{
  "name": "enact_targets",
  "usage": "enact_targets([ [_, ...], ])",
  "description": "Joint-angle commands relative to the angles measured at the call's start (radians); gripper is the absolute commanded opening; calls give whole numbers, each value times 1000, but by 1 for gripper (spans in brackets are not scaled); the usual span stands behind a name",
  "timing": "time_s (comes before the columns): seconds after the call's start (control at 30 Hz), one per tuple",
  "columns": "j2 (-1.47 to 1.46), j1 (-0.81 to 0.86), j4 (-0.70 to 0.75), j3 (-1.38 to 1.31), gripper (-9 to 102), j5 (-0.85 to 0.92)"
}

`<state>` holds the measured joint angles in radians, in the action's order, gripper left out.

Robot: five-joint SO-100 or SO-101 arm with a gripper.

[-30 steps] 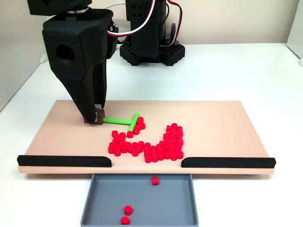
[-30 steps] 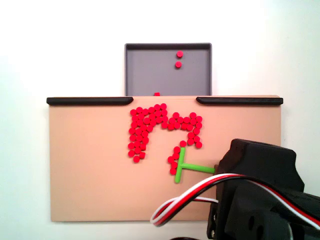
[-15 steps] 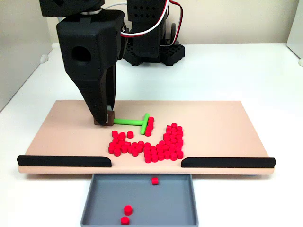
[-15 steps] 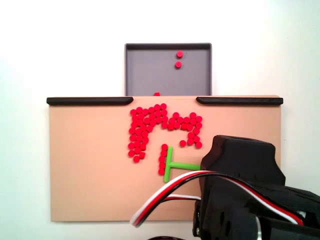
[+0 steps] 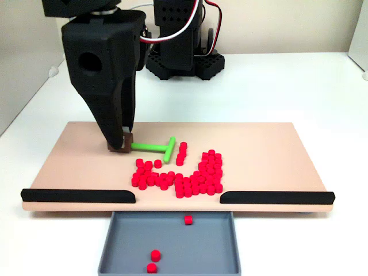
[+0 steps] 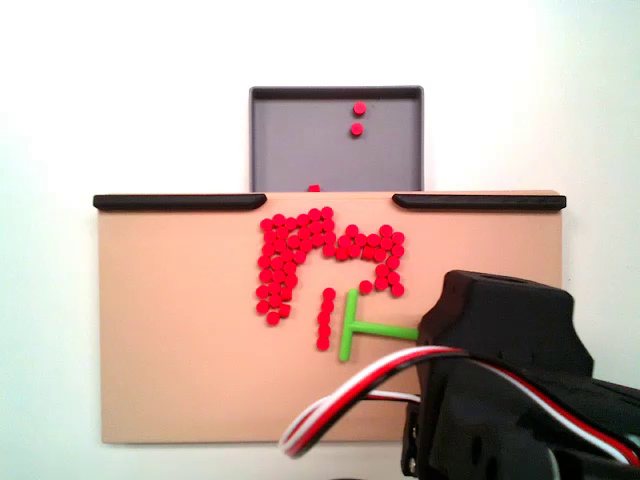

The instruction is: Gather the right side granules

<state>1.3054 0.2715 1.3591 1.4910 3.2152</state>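
the grey tray (image 5: pixel 115 247) sat below the gap between the two black rails (image 5: pixel 78 195), and three red granules lay in it, one near its upper edge and two lower down. most of the granules (image 5: pixel 198 175) were heaped on the tan board (image 5: pixel 264 149) just above that gap, with a short row (image 6: pixel 326 318) just beside the crossbar of the green t-shaped tool (image 5: pixel 158 148). the black arm (image 5: pixel 106 69) leaned steeply down over the board, and the gripper (image 5: pixel 122 145) was closed on the end of the tool's stem.
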Motion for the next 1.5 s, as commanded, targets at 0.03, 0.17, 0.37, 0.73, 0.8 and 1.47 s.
enact_targets([
  [0.03, 118, 18, 11, -29, 0, -17],
  [0.17, 195, 23, 12, -9, 0, -192],
  [0.37, 351, -5, 15, 114, 0, -637],
  [0.73, 545, -219, 144, 190, 0, -1623],
  [0.8, 572, -233, 144, 236, 0, -1675],
  [1.47, 534, -212, 143, 268, 0, -1651],
])
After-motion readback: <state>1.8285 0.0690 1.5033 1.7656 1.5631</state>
